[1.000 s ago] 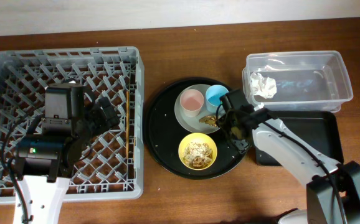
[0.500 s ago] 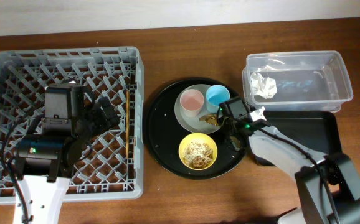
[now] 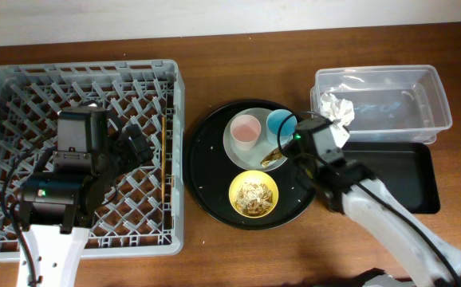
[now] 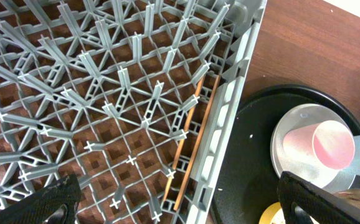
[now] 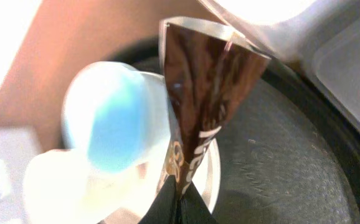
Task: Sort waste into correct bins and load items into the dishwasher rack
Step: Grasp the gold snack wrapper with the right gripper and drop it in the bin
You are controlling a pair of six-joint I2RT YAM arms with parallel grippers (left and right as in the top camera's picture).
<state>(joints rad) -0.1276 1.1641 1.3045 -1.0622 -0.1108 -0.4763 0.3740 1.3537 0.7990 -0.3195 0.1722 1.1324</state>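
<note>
Above the grey-white round plate (image 3: 242,158), right pincer (image 5: 179,202) clamps the long gold-brown snack wrapper (image 5: 205,106); lift straight up, clear of the light-blue cup (image 5: 108,121).

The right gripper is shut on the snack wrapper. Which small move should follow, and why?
Probably a short straight lift: the right gripper pinches the snack wrapper close beside the light-blue cup, over the plate, so rising first should avoid knocking it.

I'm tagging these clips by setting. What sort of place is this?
Likely a dish-clearing station on a wooden table: a grey dishwasher rack, a round black serving tray, and a clear waste tub.
</note>
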